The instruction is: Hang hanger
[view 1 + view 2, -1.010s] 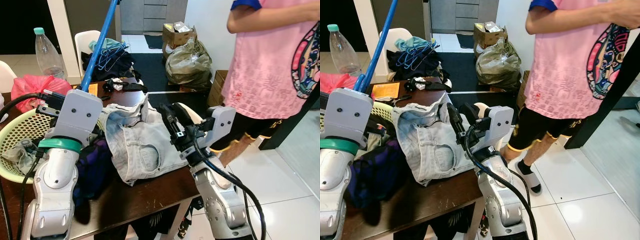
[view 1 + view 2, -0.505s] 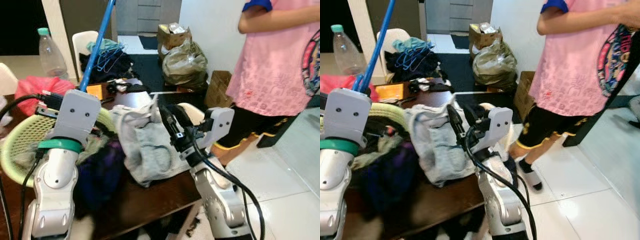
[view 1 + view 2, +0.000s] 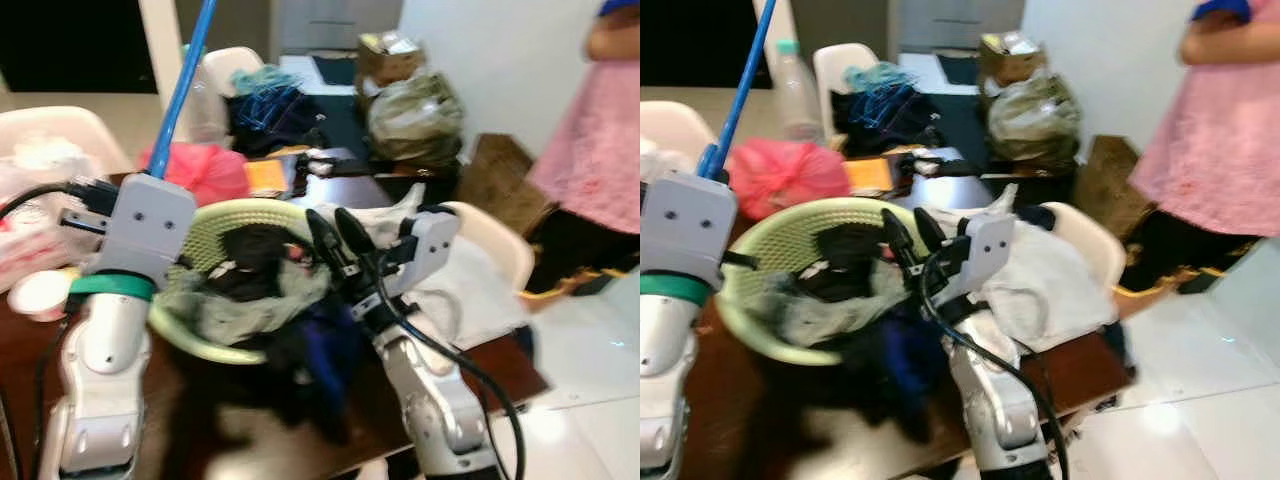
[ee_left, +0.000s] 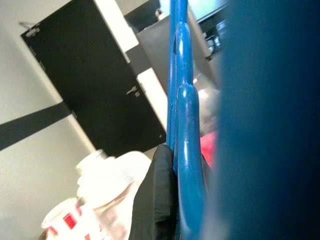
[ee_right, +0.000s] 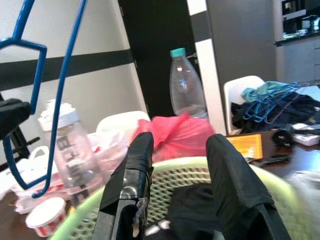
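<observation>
Hanger [image 5: 37,95], blue, is clamped in the raised left end effector [image 4: 167,200] beside the green basket [image 3: 790,235], while the right end effector [image 5: 192,172] hovers open and empty above the basket's rim.

A dark wooden table [image 3: 500,362] stands on glossy pale tile floor [image 3: 590,420], with white chairs [image 3: 228,68] and seemingly a black doorway [image 5: 150,55] behind.

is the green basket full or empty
Partly full. The basket holds a heap of dark and grey clothes, while bare mesh shows along its far wall.
</observation>
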`<state>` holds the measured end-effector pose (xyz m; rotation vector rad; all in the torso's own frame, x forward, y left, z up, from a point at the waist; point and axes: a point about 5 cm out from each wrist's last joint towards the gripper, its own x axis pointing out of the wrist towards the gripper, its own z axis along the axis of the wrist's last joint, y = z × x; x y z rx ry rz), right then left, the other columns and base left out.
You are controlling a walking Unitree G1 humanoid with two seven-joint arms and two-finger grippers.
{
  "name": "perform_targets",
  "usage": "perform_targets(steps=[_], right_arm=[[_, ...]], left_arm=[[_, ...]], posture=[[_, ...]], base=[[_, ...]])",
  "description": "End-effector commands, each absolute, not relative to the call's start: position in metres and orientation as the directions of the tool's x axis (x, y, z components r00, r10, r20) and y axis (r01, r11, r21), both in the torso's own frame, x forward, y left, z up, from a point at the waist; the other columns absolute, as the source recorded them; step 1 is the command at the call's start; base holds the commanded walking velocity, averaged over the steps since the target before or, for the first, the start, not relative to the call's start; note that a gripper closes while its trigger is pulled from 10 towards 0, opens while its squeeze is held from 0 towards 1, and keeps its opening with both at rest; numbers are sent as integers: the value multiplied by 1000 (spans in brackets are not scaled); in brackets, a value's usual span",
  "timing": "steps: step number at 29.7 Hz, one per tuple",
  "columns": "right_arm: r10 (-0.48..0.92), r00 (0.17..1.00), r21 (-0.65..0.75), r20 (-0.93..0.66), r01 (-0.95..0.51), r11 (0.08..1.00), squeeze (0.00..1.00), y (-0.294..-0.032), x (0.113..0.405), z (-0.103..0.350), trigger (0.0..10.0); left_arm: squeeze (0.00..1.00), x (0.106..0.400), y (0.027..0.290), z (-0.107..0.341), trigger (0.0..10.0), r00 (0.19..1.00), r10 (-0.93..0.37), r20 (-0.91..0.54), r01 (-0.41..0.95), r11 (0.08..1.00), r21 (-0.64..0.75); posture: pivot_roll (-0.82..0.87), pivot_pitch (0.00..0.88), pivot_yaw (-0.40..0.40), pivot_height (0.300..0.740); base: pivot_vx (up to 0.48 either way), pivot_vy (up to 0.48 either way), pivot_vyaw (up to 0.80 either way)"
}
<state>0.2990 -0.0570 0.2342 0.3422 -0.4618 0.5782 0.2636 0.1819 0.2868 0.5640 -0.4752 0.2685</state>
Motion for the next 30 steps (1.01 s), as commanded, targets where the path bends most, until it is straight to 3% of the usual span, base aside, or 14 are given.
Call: perform_targets(steps=[1, 6, 19, 26, 29, 30], right_arm=[[427, 748, 189, 508, -580, 792, 0, -61, 299, 233, 10000], [427, 748, 189, 508, -580, 792, 0, -61, 298, 233, 10000], [429, 746, 190, 509, -584, 790, 0, -60, 298, 232, 10000], [514, 702, 139, 494, -647, 750, 0, -52, 295, 230, 10000], [627, 637, 44, 449, -716, 696, 0, -40, 298, 229, 10000], [677, 616, -9, 402, -737, 676, 0, -31, 304, 227, 10000]], left_arm=[[0, 262, 179, 286, 10000, 857, 103, 505, -366, 812, 455], [0, 262, 179, 286, 10000, 858, 102, 504, -363, 814, 454], [0, 262, 179, 286, 10000, 861, 102, 498, -356, 821, 447], [0, 263, 182, 286, 10000, 875, 98, 475, -332, 834, 440], [0, 264, 199, 289, 10000, 893, 104, 437, -356, 757, 548], [0, 261, 214, 291, 10000, 894, 132, 427, -403, 653, 641]], posture=[[101, 55, 13, 740], [102, 56, 15, 740], [104, 58, 17, 740], [105, 59, 19, 740], [129, 71, 5, 740], [156, 86, -11, 740]], base=[[0, -480, 0], [0, -415, 0], [0, 0, 0], [0, 0, 0], [0, 0, 0], [0, 0, 0]])
